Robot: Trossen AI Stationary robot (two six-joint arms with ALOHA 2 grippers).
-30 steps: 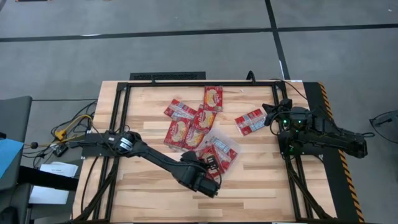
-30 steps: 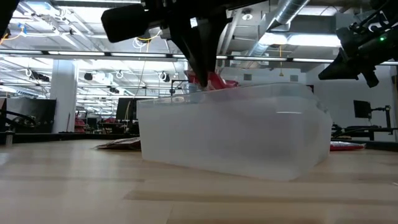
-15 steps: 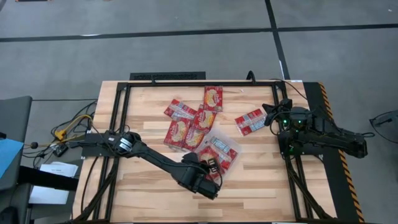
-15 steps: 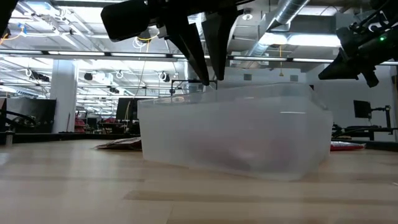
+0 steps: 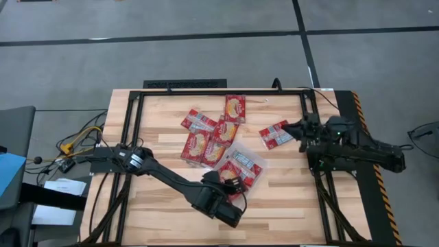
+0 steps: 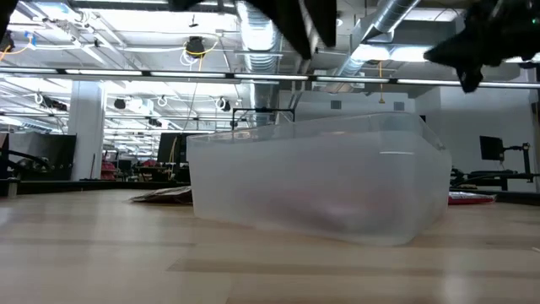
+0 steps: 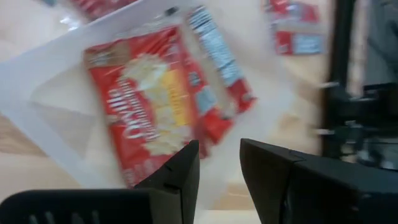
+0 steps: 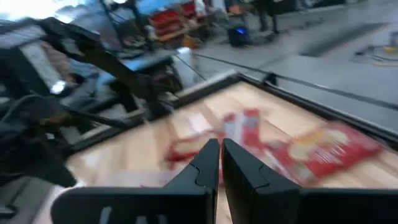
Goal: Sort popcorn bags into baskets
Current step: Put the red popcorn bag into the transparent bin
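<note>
A clear plastic basket [image 5: 255, 156] sits near the table's middle. Two red popcorn bags lie flat in it, one picture side up [image 7: 146, 106] and one label side up [image 7: 217, 62]. My left gripper [image 5: 234, 184] hovers open above the basket's near side, nothing between its fingers [image 7: 219, 165]. Several more bags [image 5: 214, 134] lie flat on the wood beyond the basket, and a single one [image 5: 276, 134] lies to the right. My right gripper [image 5: 300, 127] is shut, raised at the table's right side and pointing level toward that single bag [image 8: 323, 149].
A black metal frame [image 5: 185, 90] runs round the tabletop. Cables [image 5: 75, 140] lie off the left edge. In the low view the basket [image 6: 321, 177] fills the middle, with both grippers high above the table. Bare wood [image 5: 164, 206] lies along the near edge.
My left gripper has opened and let go of a red bag, which dropped into the basket. The gripper then rose above the rim. My right gripper has turned at the wrist to point level toward the table's left, rising slightly.
</note>
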